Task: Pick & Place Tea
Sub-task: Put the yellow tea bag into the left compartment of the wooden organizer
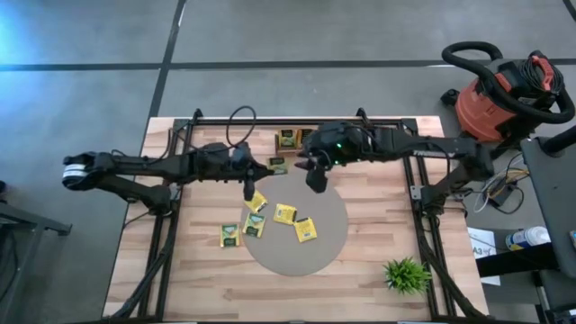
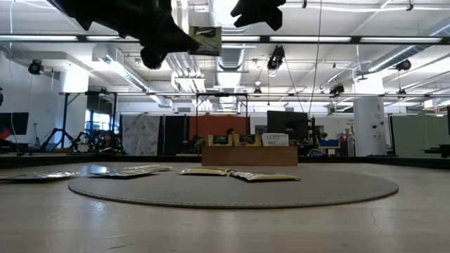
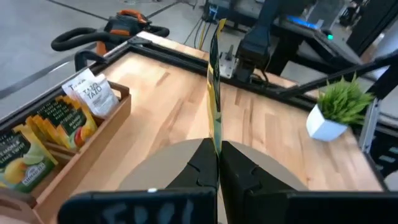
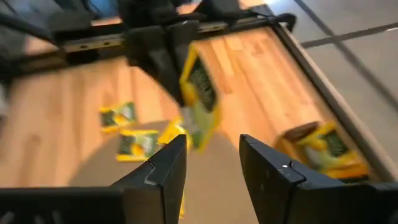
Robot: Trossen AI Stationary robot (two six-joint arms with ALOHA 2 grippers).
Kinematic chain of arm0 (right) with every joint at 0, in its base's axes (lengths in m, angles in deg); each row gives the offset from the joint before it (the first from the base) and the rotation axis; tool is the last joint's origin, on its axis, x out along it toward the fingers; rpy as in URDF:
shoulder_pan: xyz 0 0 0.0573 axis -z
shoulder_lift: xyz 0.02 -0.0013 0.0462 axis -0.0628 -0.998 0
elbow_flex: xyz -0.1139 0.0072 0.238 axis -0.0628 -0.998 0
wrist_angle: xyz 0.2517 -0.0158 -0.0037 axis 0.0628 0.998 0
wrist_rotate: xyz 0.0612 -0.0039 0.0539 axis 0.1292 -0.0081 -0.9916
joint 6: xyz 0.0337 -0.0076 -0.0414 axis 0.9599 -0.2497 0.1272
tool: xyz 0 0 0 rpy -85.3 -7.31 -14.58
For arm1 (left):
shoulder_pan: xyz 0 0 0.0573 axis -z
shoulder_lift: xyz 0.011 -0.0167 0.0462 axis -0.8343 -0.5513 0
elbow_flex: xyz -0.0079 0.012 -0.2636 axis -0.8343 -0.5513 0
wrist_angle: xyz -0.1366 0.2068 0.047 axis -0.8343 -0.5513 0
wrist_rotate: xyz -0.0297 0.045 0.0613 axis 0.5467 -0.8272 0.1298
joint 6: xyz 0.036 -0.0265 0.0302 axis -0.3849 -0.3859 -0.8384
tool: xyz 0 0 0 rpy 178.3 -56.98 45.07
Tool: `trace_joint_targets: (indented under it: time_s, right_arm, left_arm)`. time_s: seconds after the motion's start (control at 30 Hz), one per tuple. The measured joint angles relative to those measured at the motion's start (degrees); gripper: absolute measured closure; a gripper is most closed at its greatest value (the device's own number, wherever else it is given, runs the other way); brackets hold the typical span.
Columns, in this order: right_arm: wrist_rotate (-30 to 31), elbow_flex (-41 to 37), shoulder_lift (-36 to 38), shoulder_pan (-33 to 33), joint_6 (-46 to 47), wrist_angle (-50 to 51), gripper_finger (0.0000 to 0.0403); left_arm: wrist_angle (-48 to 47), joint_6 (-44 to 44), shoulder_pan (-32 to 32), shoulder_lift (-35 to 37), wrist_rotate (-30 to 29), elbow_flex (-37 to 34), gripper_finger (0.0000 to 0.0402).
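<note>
While the left claw (image 3: 217, 163) pinches 1 thin, light, floppy tea packet (image 3: 214, 87) by its bottom edge above the counter (image 1: 378, 270), the right claw (image 4: 211, 163) gapes empty nearby.

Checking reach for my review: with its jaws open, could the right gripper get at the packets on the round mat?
Probably yes. The right gripper hangs open and empty above the mat's far edge, and nothing covers the packets. The left gripper, shut on one packet, hovers nearby and could crowd it.
</note>
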Motion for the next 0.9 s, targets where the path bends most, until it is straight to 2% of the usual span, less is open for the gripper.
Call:
trace_joint_targets:
  time_s: [0.13, 0.3, 0.6, 0.7, 0.9]
  right_arm:
    - [1.8, 8.2, -3.7, 0.0, -6.3, 9.4, 0.0257]
    - [1.8, 15.2, -9.1, -0.1, -12.2, 15.2, 0.0259]
    - [1.8, 27.4, -16.9, -0.1, -15.9, 25.8, 0.0259]
    - [1.7, 30.1, -18.6, -0.1, -16.7, 28.3, 0.0261]
    - [1.5, 30.5, -20.0, -0.1, -16.9, 31.0, 0.0271]
  left_arm:
    - [-0.1, -2.6, 0.0, -1.9, 0.0, 1.3, 0.0401]
    - [-0.4, -6.5, 0.0, -4.4, 0.0, 3.8, 0.0401]
    - [-2.4, -11.2, 0.0, -10.0, 0.1, 7.5, 0.0401]
    - [-3.0, -12.3, 0.0, -10.7, 0.1, 8.5, 0.0401]
    - [-2.8, -14.1, 0.0, -10.8, 0.1, 9.6, 0.0401]
